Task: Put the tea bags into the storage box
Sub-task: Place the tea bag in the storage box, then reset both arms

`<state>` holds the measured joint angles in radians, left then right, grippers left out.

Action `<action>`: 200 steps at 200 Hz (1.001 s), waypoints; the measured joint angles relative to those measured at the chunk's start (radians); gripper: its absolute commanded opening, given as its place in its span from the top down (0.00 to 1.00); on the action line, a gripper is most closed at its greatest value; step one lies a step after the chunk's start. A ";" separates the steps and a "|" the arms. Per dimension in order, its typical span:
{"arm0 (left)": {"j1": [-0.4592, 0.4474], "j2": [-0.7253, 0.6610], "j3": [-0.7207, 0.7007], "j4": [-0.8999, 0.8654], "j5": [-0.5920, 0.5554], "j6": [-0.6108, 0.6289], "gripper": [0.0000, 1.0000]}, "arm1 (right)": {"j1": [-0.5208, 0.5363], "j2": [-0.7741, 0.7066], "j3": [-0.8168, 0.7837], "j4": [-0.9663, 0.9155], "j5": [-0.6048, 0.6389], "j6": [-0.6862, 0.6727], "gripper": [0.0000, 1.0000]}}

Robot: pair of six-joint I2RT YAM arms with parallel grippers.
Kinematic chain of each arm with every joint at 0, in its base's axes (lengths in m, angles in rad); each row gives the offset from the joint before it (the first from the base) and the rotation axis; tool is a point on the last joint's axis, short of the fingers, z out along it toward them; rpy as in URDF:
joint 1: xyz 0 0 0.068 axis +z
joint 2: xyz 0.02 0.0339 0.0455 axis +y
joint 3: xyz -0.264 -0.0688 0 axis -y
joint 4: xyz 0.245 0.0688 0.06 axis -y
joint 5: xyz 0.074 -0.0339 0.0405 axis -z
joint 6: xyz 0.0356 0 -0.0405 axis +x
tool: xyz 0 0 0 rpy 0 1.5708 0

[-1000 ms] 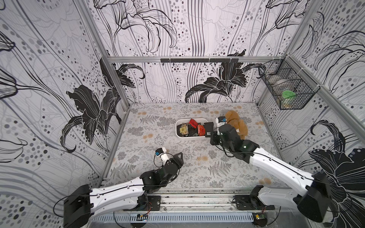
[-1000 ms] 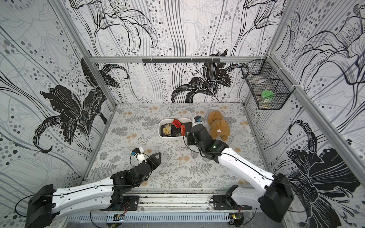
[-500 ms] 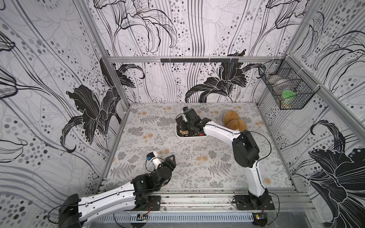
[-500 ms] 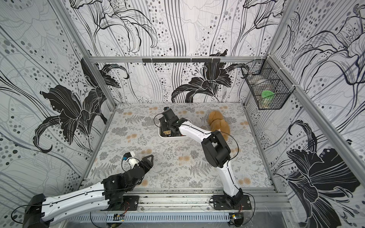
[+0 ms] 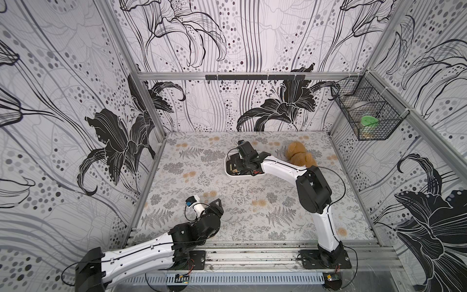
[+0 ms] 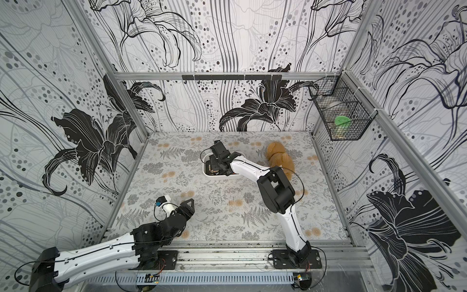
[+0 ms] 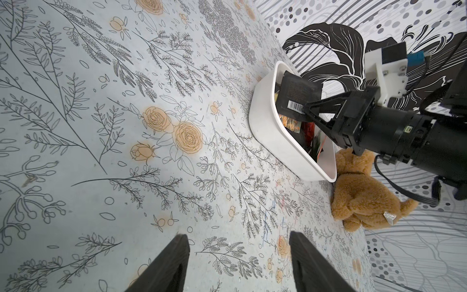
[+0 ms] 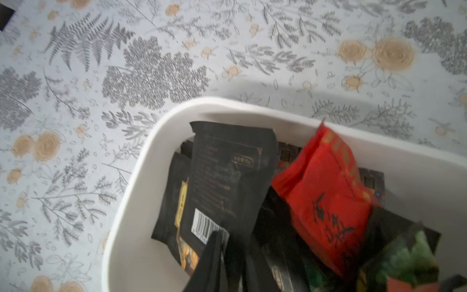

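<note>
The right gripper (image 7: 307, 110) is reaching into the storage box (image 7: 267, 131), its fingertips meeting the barcode corner of a black tea bag (image 7: 295, 93) that is standing tilted above the other tea bags (image 8: 326, 192). Whether they are pinching it, I cannot tell. The left gripper (image 7: 238, 235) is hovering well apart, fingers spread around nothing.

This was a robot test cell in a lab. An aluminium frame (image 5: 177, 75) closed a small booth, and its walls (image 5: 252, 38) carried printed black-and-white flower paper. The table (image 5: 202, 182) had a printed floral sheet. At 6 o'clock the left arm (image 5: 141, 255) and the right arm (image 5: 326, 227) were bolted on a metal rail (image 5: 252, 252) with bare cables. At 2 o'clock hung a wire basket (image 5: 369, 113).
</note>
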<state>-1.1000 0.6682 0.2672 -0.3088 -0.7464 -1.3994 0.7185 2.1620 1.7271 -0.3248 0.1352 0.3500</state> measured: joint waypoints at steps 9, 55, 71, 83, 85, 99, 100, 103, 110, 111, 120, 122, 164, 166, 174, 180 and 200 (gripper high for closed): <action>0.000 0.003 0.004 -0.007 -0.006 0.000 0.32 | 0.000 -0.015 -0.029 -0.001 -0.001 0.000 0.77; 0.000 0.007 0.034 -0.037 -0.029 0.006 0.31 | 0.000 -0.157 -0.174 0.007 -0.048 0.003 0.66; 0.000 0.008 0.040 -0.050 -0.031 0.009 0.28 | 0.000 -0.235 -0.233 0.023 -0.065 0.003 0.59; 0.000 0.009 0.049 -0.055 -0.035 0.013 0.23 | 0.000 -0.307 -0.289 0.036 -0.071 0.005 0.55; 0.000 0.010 0.051 -0.056 -0.036 0.015 0.21 | 0.000 -0.319 -0.298 0.038 -0.072 0.006 0.55; 0.000 0.012 0.069 -0.064 -0.047 0.022 0.09 | 0.000 -0.409 -0.363 0.049 -0.078 0.008 0.54; 0.000 0.012 0.070 -0.065 -0.047 0.024 0.08 | 0.000 -0.415 -0.367 0.050 -0.077 0.008 0.54; 0.000 0.013 0.076 -0.068 -0.049 0.027 0.06 | 0.000 -0.437 -0.385 0.057 -0.079 0.008 0.54; 0.000 0.016 0.085 -0.068 -0.054 0.033 0.00 | 0.000 -0.488 -0.421 0.061 -0.080 0.008 0.54; 0.000 0.016 0.088 -0.068 -0.055 0.035 0.00 | 0.000 -0.492 -0.425 0.061 -0.081 0.008 0.54; 0.000 0.019 0.102 -0.066 -0.063 0.050 0.03 | 0.000 -0.570 -0.477 0.068 -0.078 0.008 0.52; 0.000 0.021 0.105 -0.065 -0.065 0.054 0.03 | 0.000 -0.581 -0.484 0.068 -0.077 0.009 0.52; 0.000 0.075 0.166 -0.024 -0.129 0.176 0.03 | 0.000 -0.927 -0.695 0.089 0.007 0.027 0.35; 0.000 0.078 0.170 -0.020 -0.134 0.185 0.03 | 0.000 -0.943 -0.703 0.089 0.013 0.031 0.35; 0.000 0.096 0.186 -0.007 -0.153 0.219 0.03 | 0.000 -1.006 -0.743 0.093 0.045 0.031 0.32; 0.000 0.110 0.199 0.002 -0.169 0.243 0.03 | 0.000 -1.052 -0.774 0.098 0.071 0.034 0.28; 0.005 0.159 0.246 0.038 -0.236 0.321 0.03 | 0.000 -1.188 -0.875 0.104 0.179 0.055 0.05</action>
<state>-1.0946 0.8268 0.5133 -0.2707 -0.9825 -1.0782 0.7185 0.9737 0.8516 -0.2207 0.3145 0.4046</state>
